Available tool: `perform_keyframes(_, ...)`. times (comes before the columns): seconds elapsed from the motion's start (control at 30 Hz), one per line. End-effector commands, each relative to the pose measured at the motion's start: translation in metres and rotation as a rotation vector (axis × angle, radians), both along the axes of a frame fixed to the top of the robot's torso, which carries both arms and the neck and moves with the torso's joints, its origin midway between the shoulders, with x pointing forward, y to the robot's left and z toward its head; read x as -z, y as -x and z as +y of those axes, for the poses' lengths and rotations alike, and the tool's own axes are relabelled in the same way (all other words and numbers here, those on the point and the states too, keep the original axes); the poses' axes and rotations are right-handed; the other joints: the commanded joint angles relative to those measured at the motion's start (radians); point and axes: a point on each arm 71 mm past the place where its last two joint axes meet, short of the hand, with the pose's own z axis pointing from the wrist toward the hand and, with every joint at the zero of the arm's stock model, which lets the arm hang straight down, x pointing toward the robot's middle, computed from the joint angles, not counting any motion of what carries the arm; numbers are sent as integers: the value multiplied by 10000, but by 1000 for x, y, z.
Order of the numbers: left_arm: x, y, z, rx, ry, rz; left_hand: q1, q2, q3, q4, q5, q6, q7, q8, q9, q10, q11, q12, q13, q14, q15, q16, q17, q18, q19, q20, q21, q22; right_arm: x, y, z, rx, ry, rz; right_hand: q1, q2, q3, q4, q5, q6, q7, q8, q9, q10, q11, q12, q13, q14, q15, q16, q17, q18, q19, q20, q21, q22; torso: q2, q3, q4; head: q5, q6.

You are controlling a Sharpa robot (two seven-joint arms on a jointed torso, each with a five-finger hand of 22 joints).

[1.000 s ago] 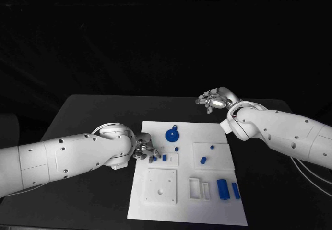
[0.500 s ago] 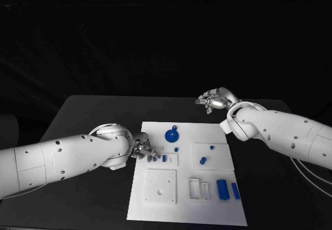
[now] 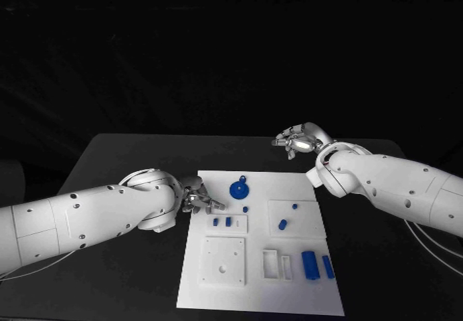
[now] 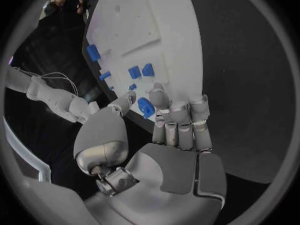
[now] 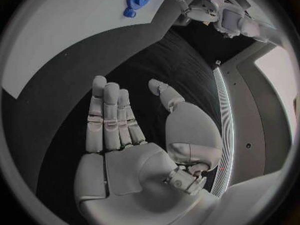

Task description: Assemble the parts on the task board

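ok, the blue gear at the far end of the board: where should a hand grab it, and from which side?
Probably from above, pinching across the toothed rim. The blue gear lies flat on the task board, so its sides are low and only the rim and a small tab at its far edge offer purchase. The right hand is open and hovers just beyond the board's far right corner.

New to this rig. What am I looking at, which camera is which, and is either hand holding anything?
A two-armed robot at a black table. One picture looks down from its head; the two round ones come from cameras behind each wrist. On the table lies the white task board with small blue parts: a gear, a cylinder and smaller pieces. The left hand is at the board's edge; it holds nothing, and the blue parts in its wrist view lie on the board below. The right hand is off the board, open, holding nothing.
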Motion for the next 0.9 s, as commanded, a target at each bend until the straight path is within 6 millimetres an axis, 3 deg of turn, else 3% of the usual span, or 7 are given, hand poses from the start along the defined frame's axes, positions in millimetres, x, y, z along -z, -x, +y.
perform_keyframes(0.03, -10, -5, 0, -523, 1417, -700, 356, 50, -86, -135, 2, -395, 157, -179, -22, -416, 113, -362, -155, -364, 125, -368, -181, -53, -294, -987, -241, -90, 0, 0, 0, -132, 14, 1, -72, 7, -41, -41, 69, -25, 62, 62, -11, -37, -6, 44, -17, -57, 16, -38, 17, 144, 50, 14, -62, 11, -6, -1, 6, -25, 20)
perform_keyframes(0.13, -13, -5, -5, -394, 2215, -882, 1286, 579, -177, -866, 25, -887, 384, -428, -117, -1175, 434, -1112, -483, -1044, 425, -1122, -539, -305, -974, -736, -828, -319, 0, 0, -1, -118, 18, 0, -72, 7, -40, -41, 70, -26, 62, 62, -11, -38, -6, 45, -18, -57, 16, -38, 17, 144, 50, 13, -63, 11, -6, -4, 9, -43, 41)
perform_keyframes(0.23, -18, -4, -12, 106, 2901, -1196, 2776, 1034, -47, -2347, 1071, -1259, 754, -607, -383, -2205, 836, -2114, -924, -2010, 983, -2084, -1012, -706, -1892, -357, -1595, -601, 0, 0, -1, -114, 21, 1, -71, 8, -40, -42, 71, -27, 62, 62, -12, -38, -6, 46, -20, -57, 16, -38, 18, 144, 51, 13, -64, 12, -1, -10, 11, -70, 60)
perform_keyframes(0.33, -22, -3, -19, 545, 3435, -1621, 3680, 1294, -56, -3307, 1294, -1511, 1011, -753, -841, -2721, 1115, -2997, -1317, -2421, 1454, -2729, -1397, -909, -2314, 0, -2168, -852, 0, 0, -2, -100, 25, 7, -70, 8, -40, -43, 72, -27, 62, 62, -12, -39, -5, 47, -22, -56, 16, -39, 18, 144, 51, 13, -65, 13, 4, -12, 4, -93, 81)
perform_keyframes(0.57, -31, -1, -37, 2167, 3696, -2858, 5550, 1085, 1008, -3454, 1257, -1790, 1203, -930, -1854, -3091, 1741, -5405, -2321, -2330, 1729, -2695, -1504, -787, -2233, 277, -2288, -744, 1, 0, -2, -109, 23, 8, -69, 9, -39, -44, 73, -28, 62, 62, -13, -40, -5, 50, -26, -56, 16, -40, 18, 144, 52, 13, -67, 15, 3, -5, 4, -135, 111)
perform_keyframes(0.77, -33, -1, -54, 3348, 3078, -3667, 5779, 1026, 1161, -3453, 1369, -1659, 1142, -877, -2194, -3046, 1880, -6361, -2569, -2254, 1840, -2503, -1454, -658, -2120, 384, -2222, -595, 1, 0, -1, -131, 19, 13, -68, 12, -38, -45, 75, -28, 63, 62, -14, -41, -5, 53, -30, -56, 16, -40, 19, 144, 54, 12, -69, 17, 6, -8, -4, -166, 154)
perform_keyframes(0.9, -32, -2, -65, 3947, 2569, -4018, 5516, 907, 959, -3396, 1043, -1707, 1137, -946, -2356, -2982, 1910, -6722, -2626, -2157, 1865, -2356, -1408, -581, -1975, 411, -2144, -521, 1, 0, 0, -140, 17, 15, -68, 14, -38, -45, 75, -29, 63, 62, -14, -40, -5, 55, -32, -55, 16, -40, 19, 144, 55, 12, -69, 18, 13, -8, -9, -176, 167)
